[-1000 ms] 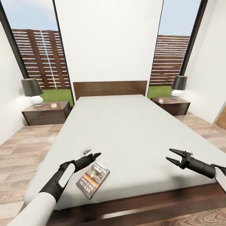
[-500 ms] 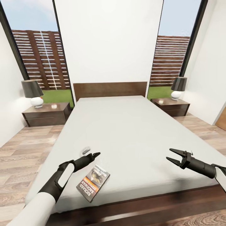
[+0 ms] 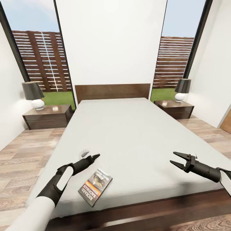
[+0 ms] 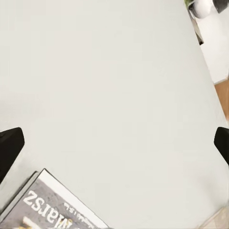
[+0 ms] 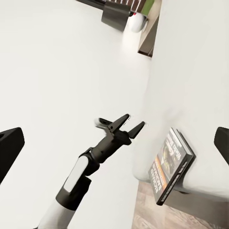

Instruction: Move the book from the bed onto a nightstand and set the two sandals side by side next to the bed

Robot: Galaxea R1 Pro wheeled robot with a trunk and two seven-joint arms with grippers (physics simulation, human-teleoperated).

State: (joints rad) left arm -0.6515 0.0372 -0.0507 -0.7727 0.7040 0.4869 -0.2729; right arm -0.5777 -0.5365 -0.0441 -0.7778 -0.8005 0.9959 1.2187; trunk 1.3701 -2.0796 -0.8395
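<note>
The book (image 3: 95, 187) lies flat on the pale grey mattress of the bed (image 3: 128, 128), close to its foot edge, dark cover up with white lettering. My left gripper (image 3: 92, 155) hovers open just beyond the book's far corner, without touching it. In the left wrist view the book's corner (image 4: 52, 205) sits below the wide-apart fingers (image 4: 9, 145). The right wrist view shows the left gripper (image 5: 128, 123) with its jaws spread, beside the book (image 5: 171, 164). My right gripper (image 3: 172, 158) stands open and empty over the bed's right side. The sandals are out of view.
A dark brown nightstand (image 3: 48, 116) with a lamp (image 3: 33, 94) stands left of the headboard, and another nightstand (image 3: 175, 108) with a lamp (image 3: 182, 89) stands to the right. Wood-plank floor (image 3: 25, 150) runs along both sides of the bed. Tall windows flank a white wall.
My left gripper has drifted slightly left and farther from the book. The view shifted a little early on. The book and the right arm have stayed put.
</note>
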